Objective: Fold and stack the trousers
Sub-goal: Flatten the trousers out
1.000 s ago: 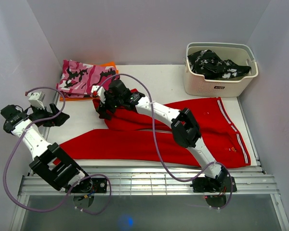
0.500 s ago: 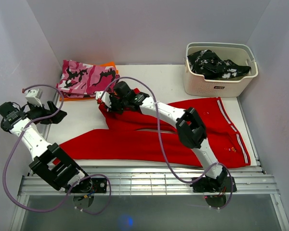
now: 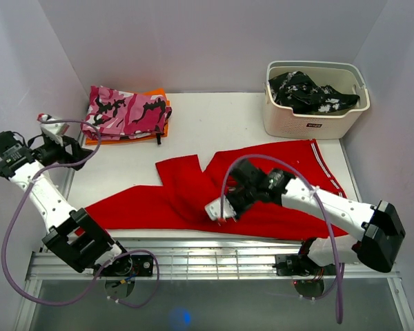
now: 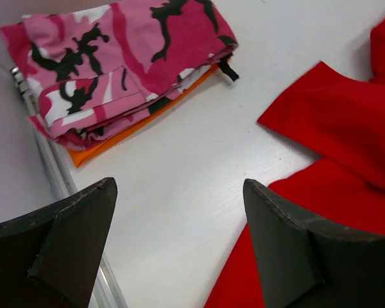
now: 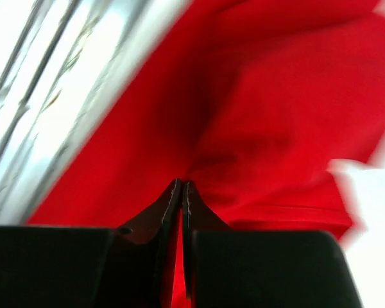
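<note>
Presently the left gripper (image 4: 179,189) is hanging at the far left edge of the table (image 3: 221,117), its jaws released and standing wide with nothing between them. It is looking down on bare table. The folded camouflage garment (image 3: 124,110) is lying just beyond it on an orange item (image 4: 102,144), apart from the red cloth.

The trousers (image 3: 310,172) are lying to the right of those jaws, spread over the near half of the table with their long axis running left to right. One leg end is reaching out at the near left, the other is lying turned up toward the middle, and the white-striped end is sitting at the right.

The right gripper (image 3: 224,208) is sitting low near the front edge of the cloth at about mid-length, jaws clenched. In the wrist view the creases are converging on the closed tips, so it is judged to be pinching a fold of the trousers.

By judgement, the left arm is standing nearer the free left leg end, which is lying toward the front and to the right of its open jaws, well apart.

The basket (image 3: 310,121) is standing just behind the striped end.
</note>
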You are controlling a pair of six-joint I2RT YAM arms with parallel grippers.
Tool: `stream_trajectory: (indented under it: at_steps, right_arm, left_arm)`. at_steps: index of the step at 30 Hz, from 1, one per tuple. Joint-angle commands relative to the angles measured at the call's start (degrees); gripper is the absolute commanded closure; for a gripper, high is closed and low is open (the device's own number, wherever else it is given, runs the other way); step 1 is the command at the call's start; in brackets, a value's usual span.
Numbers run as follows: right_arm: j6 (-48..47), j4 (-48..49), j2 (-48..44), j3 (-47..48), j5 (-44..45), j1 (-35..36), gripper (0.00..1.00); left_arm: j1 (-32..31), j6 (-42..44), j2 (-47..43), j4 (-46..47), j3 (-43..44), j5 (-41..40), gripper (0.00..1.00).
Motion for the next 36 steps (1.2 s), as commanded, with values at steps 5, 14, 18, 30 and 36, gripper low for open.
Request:
stream_trajectory:
  at_steps: [5, 14, 18, 30, 36]
  right_arm:
    - [-8.71, 5.15, -14.08, -34.21, 13.61, 6.66, 0.92]
    - [-6.06, 11.05, -12.95, -37.85, 16.61, 7.29, 0.92]
    - [-5.36, 12.01, -12.06, -36.53, 16.7, 7.29, 0.92]
    - [-2.81, 12.63, -12.68, -36.18, 17.32, 7.38, 0.92]
    - [-1.14, 14.21, -13.03, -36.79, 18.81, 7.38, 0.91]
  left_arm:
    - [-18.32, 27.3, -4.66, -21.06, -2.52, -5.14, 0.18]
    - [-55.51, -0.18, 6.37, -4.55, -3.77, -24.39, 0.13]
    - [-65.61, -12.23, 13.26, 5.45, -3.22, -31.16, 0.1]
    - [-75.65, -25.34, 29.17, 26.13, -3.4, -46.01, 0.12]
    - [-78.21, -28.07, 33.13, 30.0, -6.74, -51.47, 0.26]
